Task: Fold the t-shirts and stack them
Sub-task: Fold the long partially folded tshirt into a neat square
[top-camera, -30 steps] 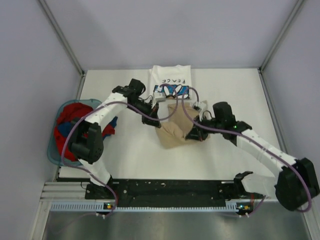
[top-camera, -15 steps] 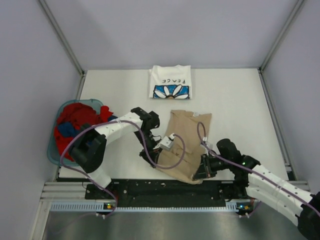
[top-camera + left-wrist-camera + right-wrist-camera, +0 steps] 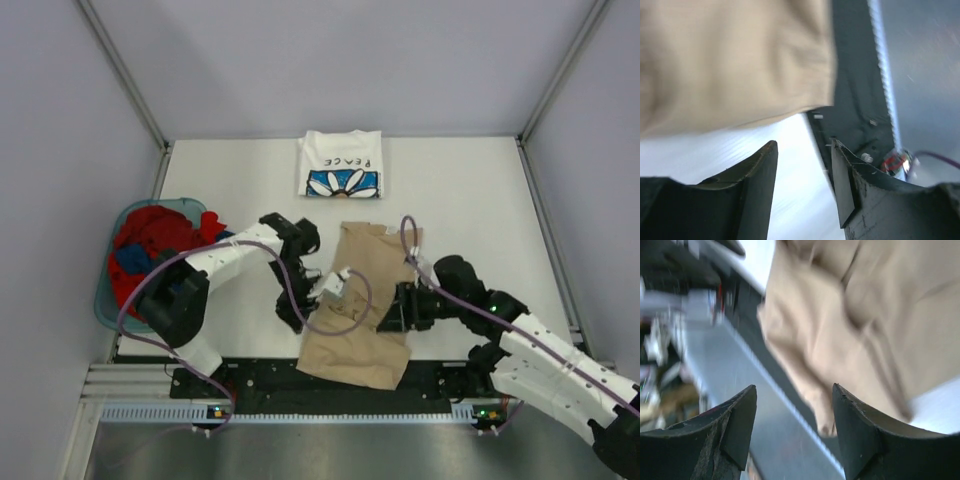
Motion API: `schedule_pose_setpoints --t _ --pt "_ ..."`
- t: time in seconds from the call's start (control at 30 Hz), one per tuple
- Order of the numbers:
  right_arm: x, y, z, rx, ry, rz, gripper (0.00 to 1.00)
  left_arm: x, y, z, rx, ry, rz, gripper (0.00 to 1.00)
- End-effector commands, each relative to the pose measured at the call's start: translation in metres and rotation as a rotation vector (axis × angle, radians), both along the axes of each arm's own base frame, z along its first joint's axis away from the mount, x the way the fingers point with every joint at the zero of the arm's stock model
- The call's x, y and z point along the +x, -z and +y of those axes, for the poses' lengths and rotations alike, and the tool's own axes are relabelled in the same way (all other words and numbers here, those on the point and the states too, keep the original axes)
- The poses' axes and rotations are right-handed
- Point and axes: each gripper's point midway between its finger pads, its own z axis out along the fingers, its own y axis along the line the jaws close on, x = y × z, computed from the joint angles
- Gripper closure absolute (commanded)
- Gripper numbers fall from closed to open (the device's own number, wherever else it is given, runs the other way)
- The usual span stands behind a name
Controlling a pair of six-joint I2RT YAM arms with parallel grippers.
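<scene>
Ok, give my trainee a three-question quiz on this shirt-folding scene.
1. True or false: the tan shirt overhangs the table's near edge.
2. Where are the red and blue shirts? A) teal basket B) mid-table C) on the daisy shirt
3. Which shirt lies folded at the table's far edge?

Key: 1 true; 2 A; 3 the white daisy-print shirt.

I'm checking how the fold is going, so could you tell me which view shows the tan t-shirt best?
The top external view: the whole tan t-shirt shows, its near edge over the black rail. The left wrist view gives one blurred corner, the right wrist view a rumpled edge.
</scene>
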Motion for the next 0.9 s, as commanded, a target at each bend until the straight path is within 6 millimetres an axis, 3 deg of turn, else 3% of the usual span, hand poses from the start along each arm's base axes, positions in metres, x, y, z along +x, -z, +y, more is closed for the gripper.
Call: schedule_pose_setpoints --t 0.0,0.03,0.07,0.17,0.23,0.33,0.5,0.57,0.67,0.8,0.87 --pt "0.117 -0.027 -0.036 -0.219 0.467 -0.237 0.39 0.12 -0.044 -0.051 -0.134 -0.499 -0.109 0.48" --pt "0.13 -0.023 -0.048 -0.258 0.54 -0.241 0.39 0.132 -0.048 -0.053 -0.139 -0.548 -0.086 0.48" --pt "0.138 -0.017 -0.059 -0.291 0.596 -0.231 0.39 0.133 -0.05 -0.054 -0.138 -0.552 -0.055 0.47" --pt "0.148 -0.004 -0.082 -0.352 0.683 -0.21 0.43 0.119 -0.044 -0.057 -0.164 -0.513 -0.026 0.4" --pt "0.133 0.006 -0.085 -0.376 0.678 -0.147 0.47 0.111 -0.032 -0.058 -0.153 -0.497 -0.054 0.38" --pt "0.091 0.026 -0.079 -0.367 0.645 0.043 0.47 0.099 -0.013 -0.062 -0.134 -0.445 -0.106 0.36" --pt "0.043 0.042 -0.072 -0.407 0.562 0.181 0.34 0.098 0.01 -0.072 -0.12 -0.415 -0.134 0.3" --pt "0.029 0.056 -0.069 -0.438 0.522 0.229 0.33 0.099 0.017 -0.078 -0.115 -0.424 -0.12 0.29" --pt "0.026 0.067 -0.054 -0.409 0.47 0.262 0.38 0.099 0.025 -0.081 -0.1 -0.424 -0.125 0.3" --pt "0.026 0.073 -0.05 -0.426 0.437 0.273 0.57 0.097 0.028 -0.078 -0.084 -0.408 -0.117 0.39" --pt "0.023 0.074 -0.049 -0.413 0.427 0.28 0.65 0.093 0.029 -0.077 -0.083 -0.394 -0.099 0.48"
